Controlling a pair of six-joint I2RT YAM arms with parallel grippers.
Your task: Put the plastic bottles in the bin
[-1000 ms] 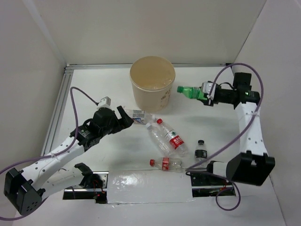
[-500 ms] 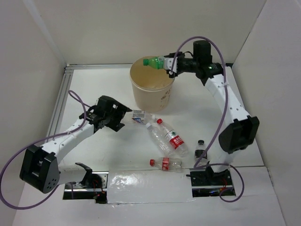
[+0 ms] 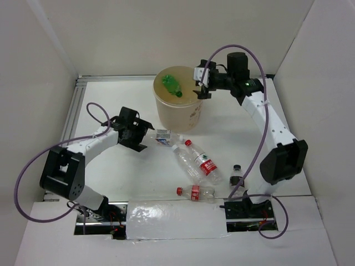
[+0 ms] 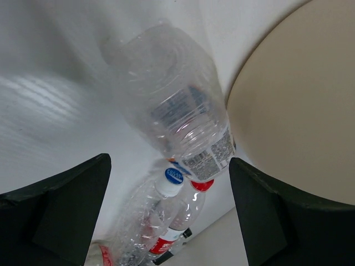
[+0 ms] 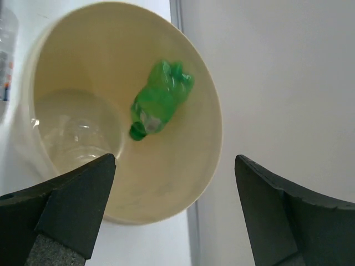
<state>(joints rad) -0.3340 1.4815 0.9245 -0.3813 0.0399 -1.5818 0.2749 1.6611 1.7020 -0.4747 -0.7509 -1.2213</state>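
Judging the clear crushed bottle [image 4: 172, 111] by its dented, see-through walls, we took it to be empty, very light and springy. The smooth plastic would likely skid or roll away under a glancing touch. We thought the firmest hold would be across its labelled middle, where the ribs stiffen it, rather than on the caved-in base.

In the left wrist view it lay straight ahead at 12 o'clock of the left gripper [image 4: 169, 160]. The jaws were spread wide and empty, one finger on each side of the bottle, and we saw no contact with it. From above, this bottle [image 3: 162, 137] sat on the surface at 3 o'clock of the left gripper [image 3: 145, 133], just beside the foot of the bin [image 3: 180, 119].

The right gripper [image 3: 198, 88] hung at the bin's rim at about 2 o'clock. It was gaping and held nothing. The green bottle [image 5: 158, 100] lay inside the bin [image 5: 213, 138].

A red-capped bottle [image 3: 199, 160], a smaller red-labelled bottle [image 3: 194, 192] and a black-capped bottle [image 3: 237, 176] lay on the surface between 4 and 5 o'clock of the bin.
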